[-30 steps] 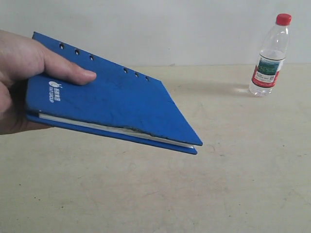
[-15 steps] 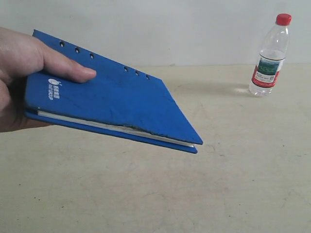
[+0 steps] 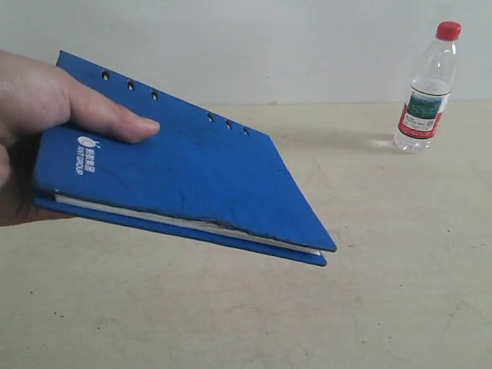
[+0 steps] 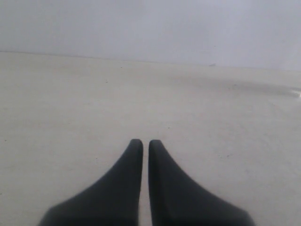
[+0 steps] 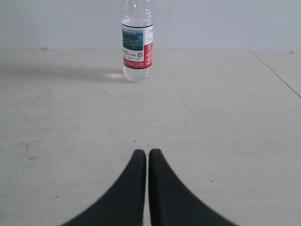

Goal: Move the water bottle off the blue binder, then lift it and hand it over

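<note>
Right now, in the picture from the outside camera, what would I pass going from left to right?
A person's hand at the left edge → the blue binder it holds up above the table → the water bottle standing upright on the table at the far right.

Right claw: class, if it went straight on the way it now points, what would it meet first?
Probably the water bottle, standing upright almost ahead of the right claw, with only table between; depth is uncertain.
</note>
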